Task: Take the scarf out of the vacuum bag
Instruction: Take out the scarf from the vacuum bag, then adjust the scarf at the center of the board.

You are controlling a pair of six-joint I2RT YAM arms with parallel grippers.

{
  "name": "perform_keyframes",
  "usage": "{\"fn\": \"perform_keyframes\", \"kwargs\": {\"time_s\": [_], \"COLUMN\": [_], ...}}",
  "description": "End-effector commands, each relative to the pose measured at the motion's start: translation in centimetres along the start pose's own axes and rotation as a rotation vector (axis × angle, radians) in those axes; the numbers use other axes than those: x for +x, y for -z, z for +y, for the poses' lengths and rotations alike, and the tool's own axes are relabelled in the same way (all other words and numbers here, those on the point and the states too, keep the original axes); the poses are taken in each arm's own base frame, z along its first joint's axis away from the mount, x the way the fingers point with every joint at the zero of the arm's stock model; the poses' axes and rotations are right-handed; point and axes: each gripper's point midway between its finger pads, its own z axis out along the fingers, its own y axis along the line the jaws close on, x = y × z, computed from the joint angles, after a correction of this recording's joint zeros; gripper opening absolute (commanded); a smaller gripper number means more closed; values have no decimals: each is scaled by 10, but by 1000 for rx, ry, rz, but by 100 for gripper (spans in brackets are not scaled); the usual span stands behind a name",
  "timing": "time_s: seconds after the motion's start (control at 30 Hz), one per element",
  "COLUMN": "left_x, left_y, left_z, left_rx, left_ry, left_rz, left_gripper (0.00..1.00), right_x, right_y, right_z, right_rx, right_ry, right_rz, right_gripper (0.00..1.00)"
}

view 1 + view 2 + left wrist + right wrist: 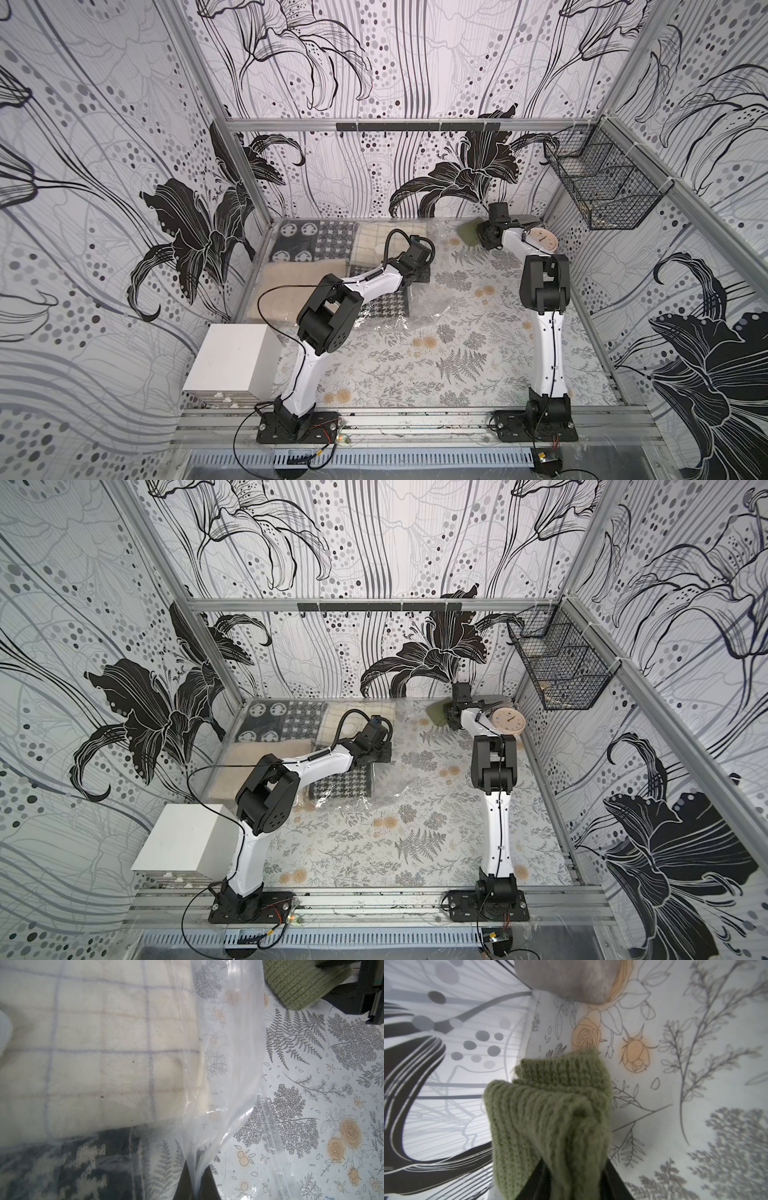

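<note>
Left side: the clear vacuum bag (428,309) is hard to trace in both top views, its edges fading into the tablecloth (457,365). The left gripper (196,1180) is mostly cut off in the left wrist view; its jaws are together, pinching a bunched fold of bag. A cream checked cloth (93,1043) and a houndstooth cloth (386,305) lie inside.

Right side: the green scarf (550,1109) is outside the bag, far right, near the back wall (374,174). It lies between the right gripper's (571,1178) jaws and covers their tips. Clamped or loose: cannot tell.

Two arms (374,282) (548,353), one vacuum bag (228,1064), one green scarf (550,1105), one clock (542,241).
</note>
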Motion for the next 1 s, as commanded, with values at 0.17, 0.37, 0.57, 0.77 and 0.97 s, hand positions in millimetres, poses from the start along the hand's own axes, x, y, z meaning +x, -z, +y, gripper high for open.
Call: {"fn": "perform_keyframes", "kwargs": {"time_s": [0.17, 0.37, 0.57, 0.77, 0.97], "left_x": [-10, -16, -21, -21, -22], "left_y": [11, 16, 21, 22, 23], "left_z": [1, -2, -6, -9, -10], "left_rx": [-2, 11, 22, 21, 16], "left_ry": [1, 0, 6, 5, 7], "left_rz": [-27, -45, -63, -67, -72], "left_gripper": [0, 0, 0, 0, 0], "right_x": [-7, -2, 31, 52, 84], "right_y": [45, 85, 105, 99, 81], "right_z": [-4, -4, 10, 12, 25], "right_rx": [56, 66, -31, -42, -62], "right_ry": [161, 390, 595, 656, 730], "right_rz": [-46, 11, 222, 350, 462], "right_gripper": [61, 62, 6, 0, 0]}}
